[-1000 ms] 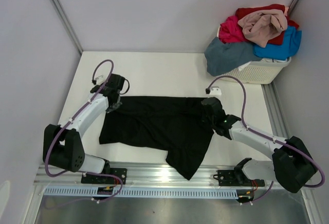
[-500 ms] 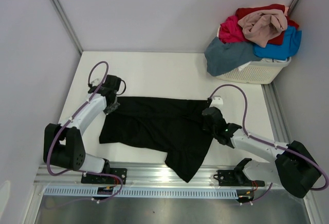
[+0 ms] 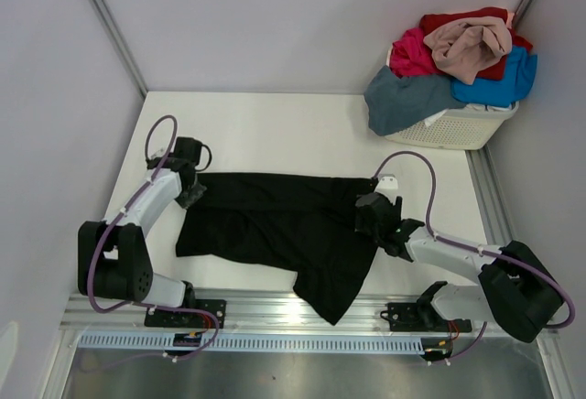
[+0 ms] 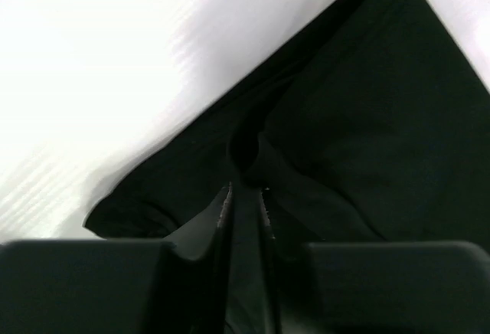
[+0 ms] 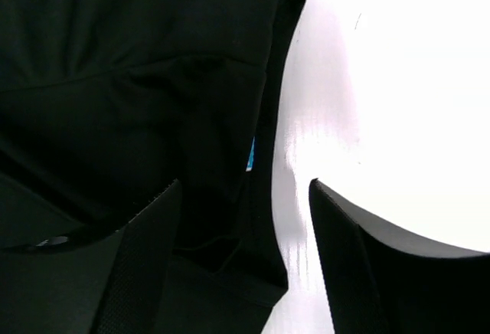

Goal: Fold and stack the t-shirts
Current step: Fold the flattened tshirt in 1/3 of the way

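Standing by the table (image 3: 275, 129), I see the black t-shirt (image 3: 275, 221) spread flat between the two arms, with one loose flap trailing toward the near edge. The left gripper (image 3: 192, 196) sits low at the shirt's far left corner. In its wrist view the two fingers (image 4: 217, 223) stand almost together with only a thin dark slit between them. A small pucker of black cloth rises just ahead of the tips, and I cannot tell whether any cloth is caught in that slit. The right gripper (image 3: 364, 209) is down at the shirt's right side with its jaws spread wide and nothing clamped. Between its fingers (image 5: 145, 257) runs the shirt's edge, black cloth toward one finger and bare white tabletop toward the other, with a tiny bright blue tag showing at the hem. Well beyond the right gripper, in the far right corner, a white basket (image 3: 476, 129) holds the rest of the pile. There a beige-pink shirt (image 3: 472, 47) lies on top, over a red shirt (image 3: 458, 22), a magenta shirt (image 3: 412, 54) and a bright blue shirt (image 3: 508, 83). A slate grey-blue shirt (image 3: 407, 102) droops over the basket's rim onto the table.
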### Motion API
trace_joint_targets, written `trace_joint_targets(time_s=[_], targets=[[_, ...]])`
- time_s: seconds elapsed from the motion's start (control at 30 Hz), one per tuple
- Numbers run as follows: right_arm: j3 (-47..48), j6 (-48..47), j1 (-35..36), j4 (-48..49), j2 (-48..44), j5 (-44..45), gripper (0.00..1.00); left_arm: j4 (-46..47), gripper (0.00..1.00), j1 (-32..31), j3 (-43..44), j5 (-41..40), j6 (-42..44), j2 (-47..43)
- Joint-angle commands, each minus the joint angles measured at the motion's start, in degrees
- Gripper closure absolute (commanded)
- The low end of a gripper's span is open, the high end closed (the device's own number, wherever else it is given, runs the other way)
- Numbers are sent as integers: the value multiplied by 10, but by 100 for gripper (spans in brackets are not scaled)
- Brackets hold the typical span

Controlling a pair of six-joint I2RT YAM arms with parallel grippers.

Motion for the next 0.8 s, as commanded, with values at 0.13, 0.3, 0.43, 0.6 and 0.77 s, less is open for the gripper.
trace_joint_targets(time_s=[0.13,0.3,0.43,0.6,0.77], targets=[[52,-11,2,19,-44,34,28,48,32,6,5,29,10,-55],[75,-25,2,42,-33,19,28,115,27,9,-1,84,27,-68],[89,-31,2,47,-3,14,28,137,28,12,12,136,28,-47],[101,-33,2,76,30,8,28,162,30,32,21,204,14,-38],[101,-29,2,74,37,9,28,188,32,35,-11,180,12,-97]])
